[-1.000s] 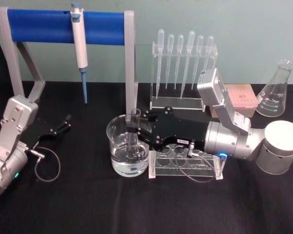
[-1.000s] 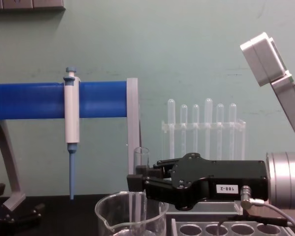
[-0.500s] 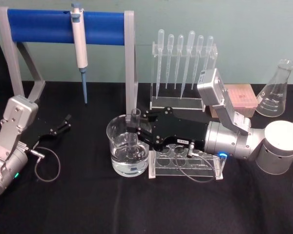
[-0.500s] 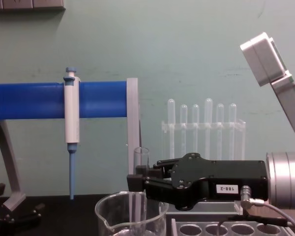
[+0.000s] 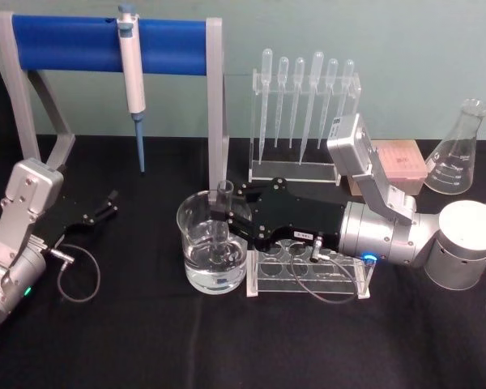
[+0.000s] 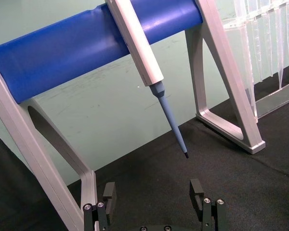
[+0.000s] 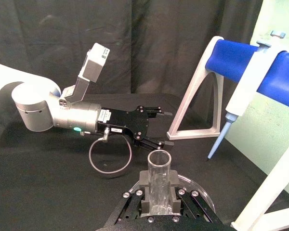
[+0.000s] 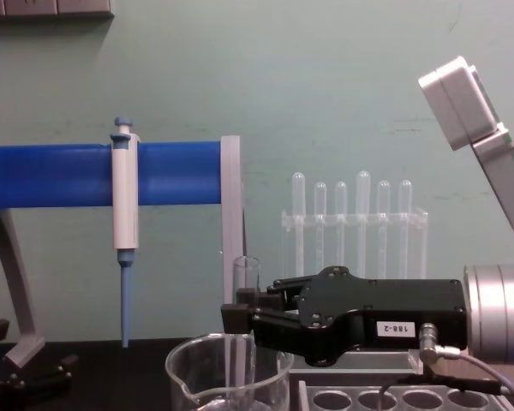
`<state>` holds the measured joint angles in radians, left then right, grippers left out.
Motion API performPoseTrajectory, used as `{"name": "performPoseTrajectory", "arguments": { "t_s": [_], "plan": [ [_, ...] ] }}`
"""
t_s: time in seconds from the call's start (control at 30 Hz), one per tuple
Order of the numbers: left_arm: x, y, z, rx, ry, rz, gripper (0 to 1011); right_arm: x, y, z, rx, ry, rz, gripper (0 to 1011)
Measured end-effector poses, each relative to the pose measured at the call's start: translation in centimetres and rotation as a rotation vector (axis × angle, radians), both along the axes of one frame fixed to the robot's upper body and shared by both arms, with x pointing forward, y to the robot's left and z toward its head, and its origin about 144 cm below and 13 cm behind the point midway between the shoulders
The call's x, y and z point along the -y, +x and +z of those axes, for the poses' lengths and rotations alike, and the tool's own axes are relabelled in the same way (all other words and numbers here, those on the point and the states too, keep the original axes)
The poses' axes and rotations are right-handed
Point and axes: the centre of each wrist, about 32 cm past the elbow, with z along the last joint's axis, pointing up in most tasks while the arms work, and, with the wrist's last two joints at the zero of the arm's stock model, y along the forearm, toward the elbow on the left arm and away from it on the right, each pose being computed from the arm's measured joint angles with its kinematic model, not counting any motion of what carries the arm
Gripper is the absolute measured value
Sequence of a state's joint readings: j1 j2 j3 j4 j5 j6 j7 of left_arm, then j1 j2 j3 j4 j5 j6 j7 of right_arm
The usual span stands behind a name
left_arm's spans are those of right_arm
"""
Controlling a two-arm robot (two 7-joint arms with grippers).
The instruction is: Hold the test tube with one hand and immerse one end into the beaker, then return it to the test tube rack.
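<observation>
One big blue-barred stand stood behind and left of the right gripper, well apart. That claw was clamped tight on the test tube, holding it upright inside the beaker, with the rack right beneath its palm. From the head, the tube's lower end sat in the beaker's clear liquid. From the chest, its rim stood above the fingers. Open black table lay in front of the claw. The left gripper sat far left, fingers spread, holding nothing.
</observation>
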<state>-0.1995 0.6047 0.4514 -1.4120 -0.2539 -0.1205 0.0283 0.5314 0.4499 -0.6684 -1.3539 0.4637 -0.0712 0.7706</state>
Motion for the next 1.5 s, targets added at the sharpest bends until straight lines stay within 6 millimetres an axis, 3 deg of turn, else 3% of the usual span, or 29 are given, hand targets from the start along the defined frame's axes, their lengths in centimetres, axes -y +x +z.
{"name": "performPoseTrajectory", "arguments": {
  "t_s": [1.5],
  "plan": [
    [0.0,0.0,0.0,0.0,0.0,0.0,1000,0.0,0.0,0.0,0.0,0.0,0.0,234]
  ]
}}
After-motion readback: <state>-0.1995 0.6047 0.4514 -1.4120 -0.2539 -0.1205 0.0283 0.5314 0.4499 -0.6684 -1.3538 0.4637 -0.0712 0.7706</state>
